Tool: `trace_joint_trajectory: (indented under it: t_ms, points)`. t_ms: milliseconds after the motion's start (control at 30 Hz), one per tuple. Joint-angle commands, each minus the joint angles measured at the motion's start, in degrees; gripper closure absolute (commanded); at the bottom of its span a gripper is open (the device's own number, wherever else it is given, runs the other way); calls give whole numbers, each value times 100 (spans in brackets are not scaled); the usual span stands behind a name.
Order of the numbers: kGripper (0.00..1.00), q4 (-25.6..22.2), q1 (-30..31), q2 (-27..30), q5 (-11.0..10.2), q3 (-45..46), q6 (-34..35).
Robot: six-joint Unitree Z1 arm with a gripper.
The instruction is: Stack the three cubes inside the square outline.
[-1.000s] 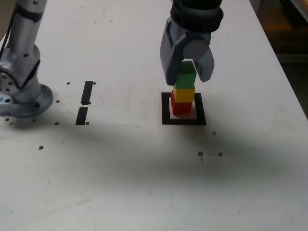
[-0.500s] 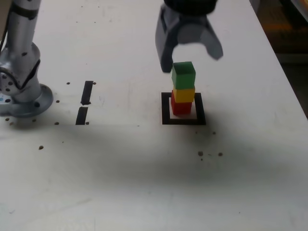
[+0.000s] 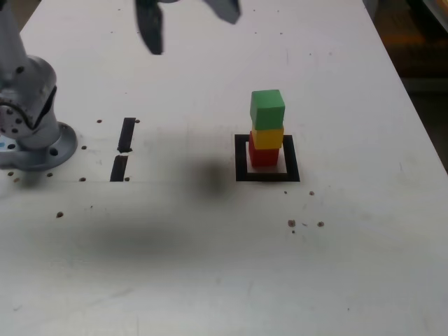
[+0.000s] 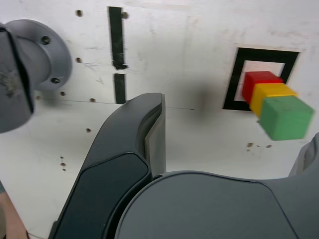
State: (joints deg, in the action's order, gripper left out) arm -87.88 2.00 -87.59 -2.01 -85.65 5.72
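Observation:
The three cubes stand in one upright stack inside the square outline (image 3: 241,158): red cube (image 3: 264,156) at the bottom, yellow cube (image 3: 267,136) in the middle, green cube (image 3: 267,108) on top. My gripper (image 3: 187,17) hangs high at the top edge of the exterior view, well off to that view's left of the stack, open and holding nothing. The wrist view shows the same stack of red cube (image 4: 259,81), yellow cube (image 4: 271,93) and green cube (image 4: 285,117) on the square outline (image 4: 232,79), with one dark finger (image 4: 149,130) far from it.
The arm's grey base (image 3: 31,136) sits at the exterior view's left. Two short black tape strips (image 3: 126,134) (image 3: 119,168) lie between the base and the stack. Dark specks (image 3: 292,224) dot the white table. The table's edge runs down the exterior view's right.
The gripper opened and let go of the green cube, then rose and swung away to the exterior view's left. The stack stayed in place.

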Motion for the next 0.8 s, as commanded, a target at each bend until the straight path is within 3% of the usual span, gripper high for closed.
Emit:
trace_joint_trajectory:
  t_ms: [0,267,600,767]
  points:
    - [1,119,-15,337,16,1178,-10]
    - [1,992,-17,556,79,2751,-36]
    - [1,2085,-84,511,217,3786,-143]
    - [0,2326,-136,531,248,4097,-258]
